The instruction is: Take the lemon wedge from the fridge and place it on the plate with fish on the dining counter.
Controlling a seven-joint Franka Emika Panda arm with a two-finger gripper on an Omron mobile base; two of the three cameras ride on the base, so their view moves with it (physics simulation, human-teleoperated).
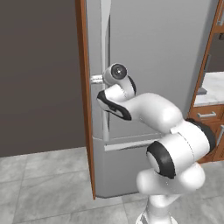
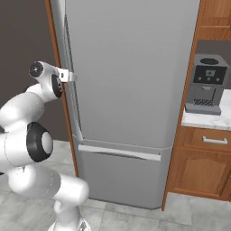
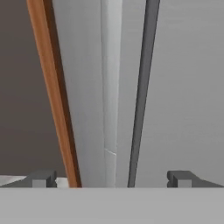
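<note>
1. Grey tile floor [image 1: 43,175] and dark brownish-grey wall [image 1: 39,74] fill the left of the kitchen in left base view.
2. Next over, a thin orange-brown wood panel [image 1: 85,100] runs vertically along the fridge's left edge; also seen in hand view as a slanted strip.
3. Fridge [image 2: 131,81]: tall, grey, metallic, door shut, so interior not visible. Long vertical handle [image 1: 105,52] sits near its left edge. Lower freezer drawer [image 2: 122,178] has a horizontal bar handle across its top.
4. Lemon wedge: can't tell where it is, fridge closed.
5. Pincer [image 3: 111,179] is up at the handle, approx mid-height of the upper door. Hand view: two dark fingertips [image 3: 41,178] set wide apart at the bottom, handle's light strip lying between them, a dark seam line just beside it. Nothing gripped; can't tell if either tip touches the handle.
6. Arm: white w/ dark joints, bent at the elbow, reaching fwd to the fridge's left edge.
7. Right of fridge: wood cabinets [image 2: 203,167] w/ a drawer and metal pull, white marble tabletop [image 2: 207,118] above.
8. On that tabletop, a grey coffee machine [image 2: 205,83] standing upright, near the fridge's side.
</note>
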